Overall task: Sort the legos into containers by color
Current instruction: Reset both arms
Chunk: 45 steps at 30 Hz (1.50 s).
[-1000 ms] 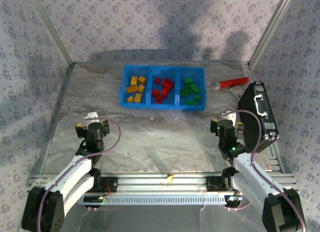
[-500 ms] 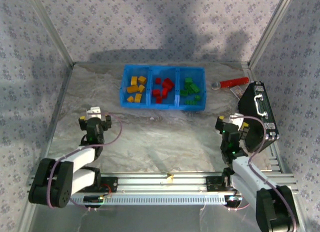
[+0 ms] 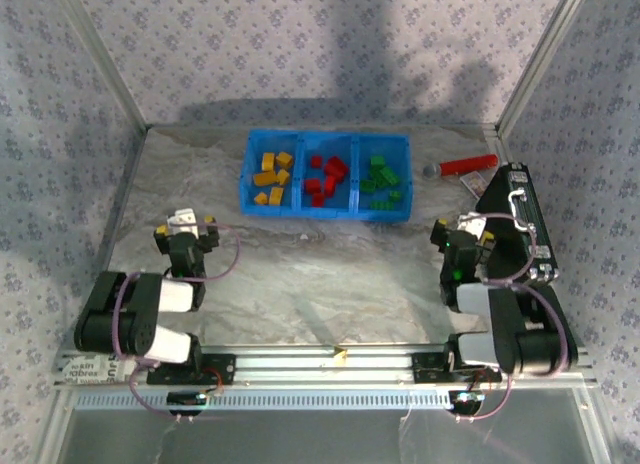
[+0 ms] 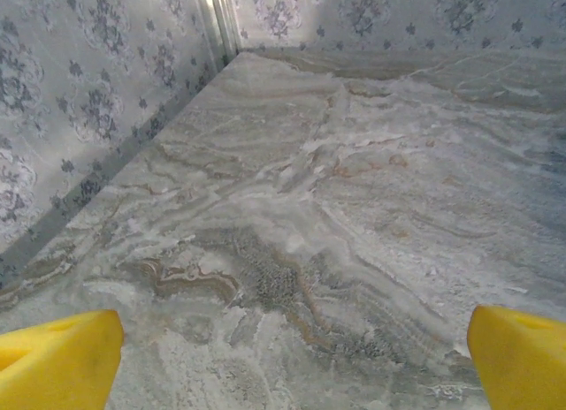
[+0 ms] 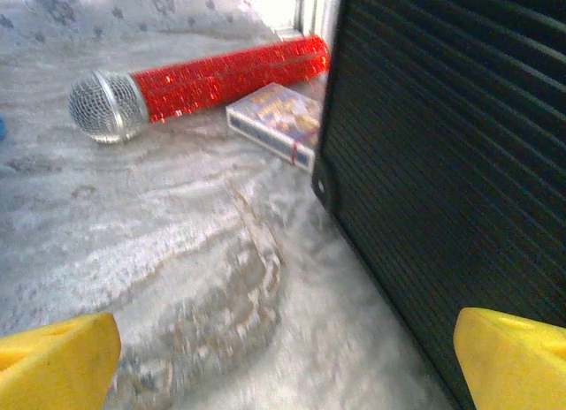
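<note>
- Seeing our left gripper (image 3: 184, 226) down low over the marble table (image 4: 292, 207), jaws spread wide with nothing between them.
- Our right gripper (image 3: 464, 234) is the same deal: jaws apart, empty, just beside the black case (image 5: 460, 163).
- All the legos (image 3: 324, 178) we can spot sit in the blue tray (image 3: 325, 213) at the far side: orange ones (image 3: 272, 176) left, red ones (image 3: 326, 170) middle, green ones (image 3: 381, 180) right.
- We've got a red microphone (image 5: 195, 79) lying near the case.
</note>
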{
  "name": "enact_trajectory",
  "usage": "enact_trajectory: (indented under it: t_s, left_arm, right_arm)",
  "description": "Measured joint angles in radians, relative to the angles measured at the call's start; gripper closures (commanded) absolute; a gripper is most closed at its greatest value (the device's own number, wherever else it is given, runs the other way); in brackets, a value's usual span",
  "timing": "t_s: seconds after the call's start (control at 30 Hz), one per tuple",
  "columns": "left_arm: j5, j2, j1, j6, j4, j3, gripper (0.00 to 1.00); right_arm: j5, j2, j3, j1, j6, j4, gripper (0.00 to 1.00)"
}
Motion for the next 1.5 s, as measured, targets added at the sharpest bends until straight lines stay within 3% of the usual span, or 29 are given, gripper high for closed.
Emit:
enact_trajectory:
  t_s: [0.33,0.63,0.77,0.97,1.23,1.5]
  left_arm:
    - [0.103,0.090,0.003,0.026,0.216,-0.055,0.00]
    - [0.204,0.135,-0.067,0.135,0.275,-0.056,0.00]
    - [0.216,0.135,-0.067,0.150,0.280,-0.056,0.00]
    - [0.227,0.135,-0.067,0.154,0.280,-0.056,0.00]
    - [0.230,0.135,-0.054,0.153,0.261,-0.042,0.00]
    - [0.263,0.098,0.017,0.103,0.010,0.113,0.00]
  right_arm:
    - [-0.068,0.083,0.019,0.056,-0.114,0.118,0.01]
    - [-0.170,0.124,-0.044,0.102,-0.226,0.267,0.01]
    - [-0.232,0.146,-0.017,0.039,-0.219,0.232,0.01]
    - [-0.287,0.162,0.184,-0.071,-0.150,0.025,0.01]
    - [-0.307,0.162,0.190,-0.071,-0.127,-0.061,0.01]
    - [-0.313,0.162,0.190,-0.071,-0.126,-0.064,0.01]
